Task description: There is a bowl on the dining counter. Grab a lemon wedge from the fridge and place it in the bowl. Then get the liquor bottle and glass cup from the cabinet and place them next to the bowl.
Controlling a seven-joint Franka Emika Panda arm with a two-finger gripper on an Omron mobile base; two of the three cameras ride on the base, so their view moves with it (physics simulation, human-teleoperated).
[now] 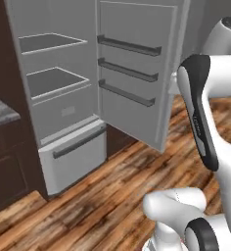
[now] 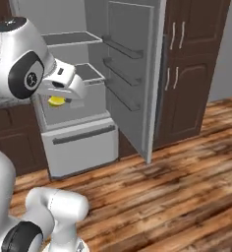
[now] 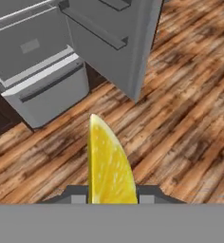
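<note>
Yellow, with a paler pith edge, the lemon wedge (image 3: 109,166) stands upright between my two finger tips, and my gripper (image 3: 112,195) is clamped on it from both sides. In the right base view the wedge (image 2: 56,101) shows as a small yellow patch under my hand, held in the air in front of the fridge (image 2: 78,98) and above its bottom drawer (image 2: 81,147).

The fridge is pale silver-grey. Its door (image 1: 134,73) stands swung wide open, with three dark rails across its inner face. The main compartment shows two bare shelves (image 1: 51,81). The bottom drawer (image 1: 76,154) is shut; a dark horizontal handle (image 1: 78,142) runs across its front.

Below my hand lies the floor (image 3: 180,118), wooden planks in warm brown with darker streaks, laid on a diagonal in the hand view. The same planks (image 1: 103,196) reach the foot of the fridge.

To the right of the fridge stand tall dark brown wooden doors (image 2: 189,69) with short silver handles. To the left, a grey marbled stone top (image 1: 0,115) sits on dark brown wood fronts, set apart from the fridge by a tall dark brown panel. A grey wall (image 2: 228,54) closes the room at the far right.
</note>
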